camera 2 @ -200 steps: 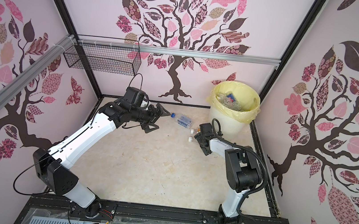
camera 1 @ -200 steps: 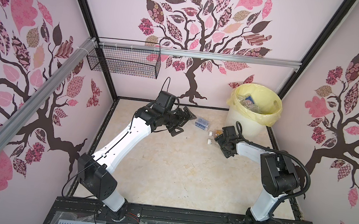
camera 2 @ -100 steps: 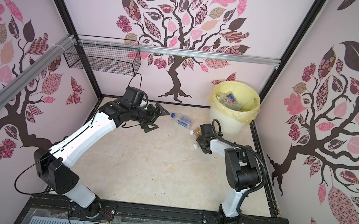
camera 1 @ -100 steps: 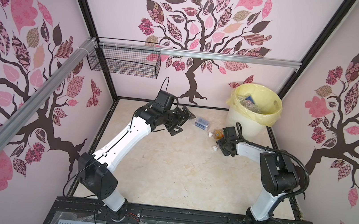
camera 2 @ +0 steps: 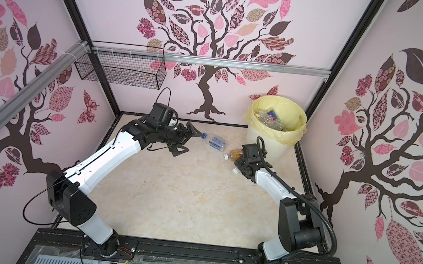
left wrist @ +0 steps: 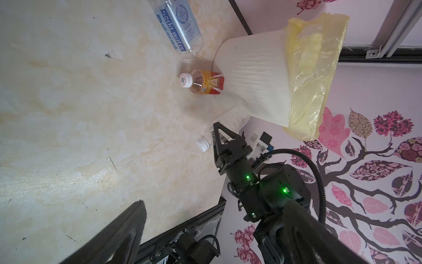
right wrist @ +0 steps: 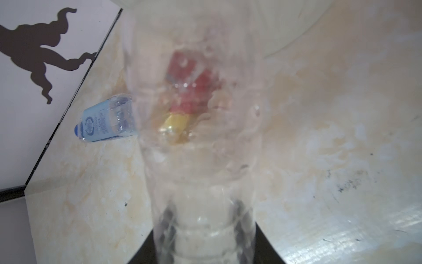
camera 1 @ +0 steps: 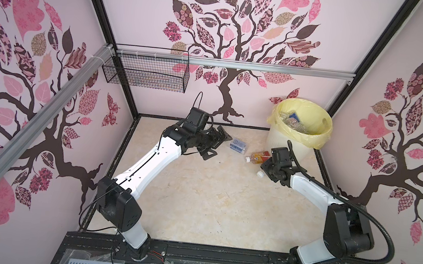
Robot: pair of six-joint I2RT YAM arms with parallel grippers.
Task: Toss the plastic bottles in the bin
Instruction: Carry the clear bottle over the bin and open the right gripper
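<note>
My right gripper (camera 1: 268,170) (left wrist: 225,140) is shut on a clear plastic bottle (right wrist: 203,205) (left wrist: 231,118) low over the floor, beside the bin; its white cap (camera 1: 260,173) sticks out sideways. A red-gold labelled bottle (camera 1: 258,157) (left wrist: 203,82) lies just beyond, at the bin's foot. A blue-labelled clear bottle (camera 1: 239,144) (camera 2: 216,142) (left wrist: 177,27) lies further left. My left gripper (camera 1: 216,144) (camera 2: 186,140) hovers wide open and empty just left of that bottle. The white ribbed bin (camera 1: 280,146) (camera 2: 263,144) (left wrist: 251,75) with its yellow bag stands at the back right and holds several bottles (camera 1: 294,121).
A black wire basket (camera 1: 146,75) hangs on the back wall at left, above the floor. Black frame rails (camera 1: 119,159) edge the marbled floor. The right arm's cable (camera 1: 360,208) loops near the right wall.
My right gripper's jaws have closed on the clear bottle beside the bin. The left gripper has stayed open and has barely shifted.
</note>
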